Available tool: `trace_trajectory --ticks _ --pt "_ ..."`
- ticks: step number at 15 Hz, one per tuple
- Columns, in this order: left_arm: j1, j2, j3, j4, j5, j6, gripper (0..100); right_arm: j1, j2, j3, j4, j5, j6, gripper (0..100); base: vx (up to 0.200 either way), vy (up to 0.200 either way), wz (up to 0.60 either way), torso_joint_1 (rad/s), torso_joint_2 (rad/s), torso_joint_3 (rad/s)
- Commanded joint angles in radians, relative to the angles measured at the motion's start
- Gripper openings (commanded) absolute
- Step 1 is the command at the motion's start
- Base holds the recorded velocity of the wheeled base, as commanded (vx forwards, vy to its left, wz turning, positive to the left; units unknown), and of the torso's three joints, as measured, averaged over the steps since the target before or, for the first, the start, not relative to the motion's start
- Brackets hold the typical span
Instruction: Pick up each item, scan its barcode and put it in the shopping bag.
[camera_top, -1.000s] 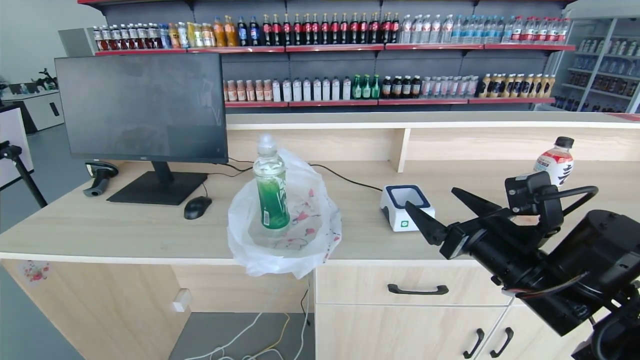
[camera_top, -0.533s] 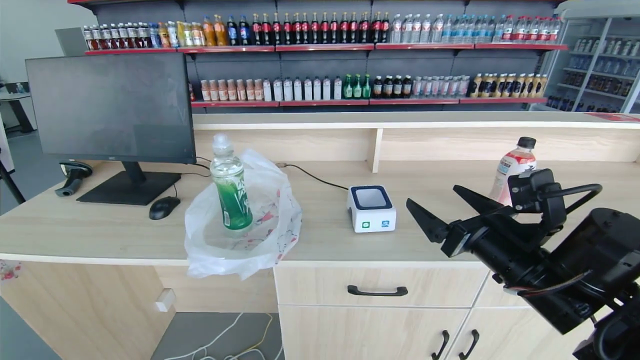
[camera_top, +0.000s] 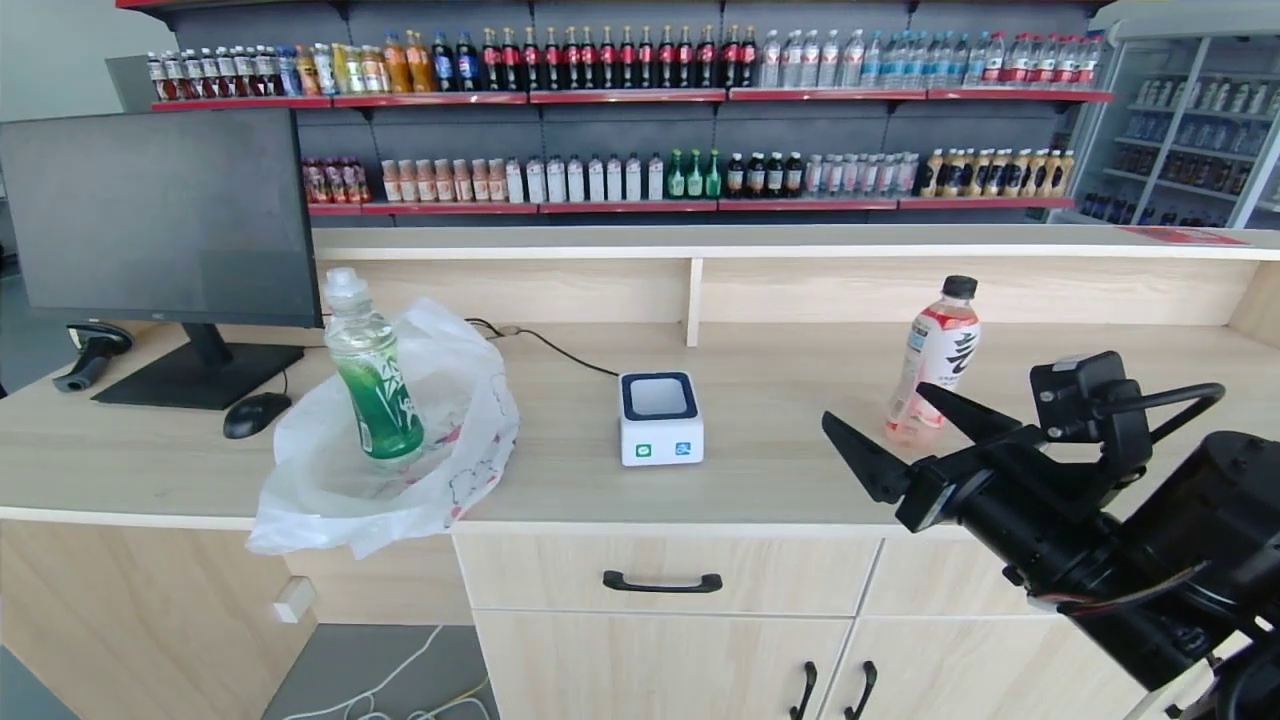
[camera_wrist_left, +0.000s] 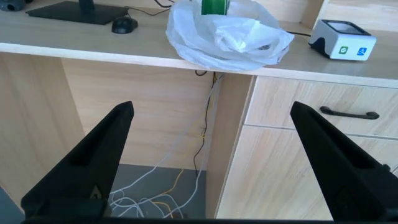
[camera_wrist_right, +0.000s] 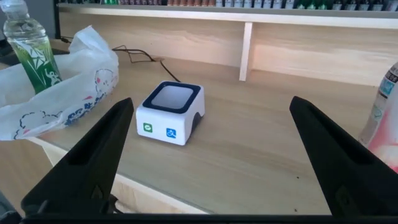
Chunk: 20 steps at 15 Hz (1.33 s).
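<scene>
Right end effector (camera_top: 872, 404): fingers spread wide, holding nothing; it sits over the front edge of the tabletop (camera_top: 780, 485), pointing at the scanner.
Left end effector (camera_wrist_left: 211, 113): fingers spread wide, holding nothing; it is at about tabletop level, facing the cabinet front under the bag.
Pink bottle (camera_top: 935, 360): upright on the tabletop, black cap on, near the right end effector and just beyond its fingers.
Scanner (camera_top: 660, 418): white box with a dark-rimmed window facing up, between the bag and the pink bottle.
Shopping bag (camera_top: 470, 425): white plastic, mouth open, draped over the tabletop's front edge.
Green bottle (camera_top: 372, 370): upright inside the shopping bag.
Surroundings: monitor (camera_top: 160, 215), mouse (camera_top: 256, 414) and handheld scanner (camera_top: 90, 355) to the left of the bag; a cable (camera_top: 545, 345) runs behind it; drink shelves (camera_top: 700, 95) stand beyond the tabletop.
</scene>
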Motion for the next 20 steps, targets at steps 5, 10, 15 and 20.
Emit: trace_trajectory --ticks 5,10,15,20 --pt "-0.001 0.000 0.000 0.001 0.000 0.000 100 0.003 -0.012 0.079 -0.001 -0.003 -0.002 100 0.000 -0.200 0.00 0.001 0.00 0.001" --pt "-0.001 0.000 0.000 0.001 0.000 0.000 100 0.001 0.053 0.047 -0.001 -0.006 -0.002 100 0.000 -0.160 0.00 0.001 0.00 0.002" --pt "-0.001 0.000 0.000 0.001 0.000 -0.001 100 0.001 0.074 0.061 -0.001 -0.006 0.003 100 0.160 0.000 0.00 -0.004 0.00 0.003" --pt "-0.001 0.000 0.000 0.001 0.000 -0.003 100 -0.003 0.071 0.081 -0.001 -0.006 0.004 100 0.200 0.000 0.00 0.006 0.00 0.001"
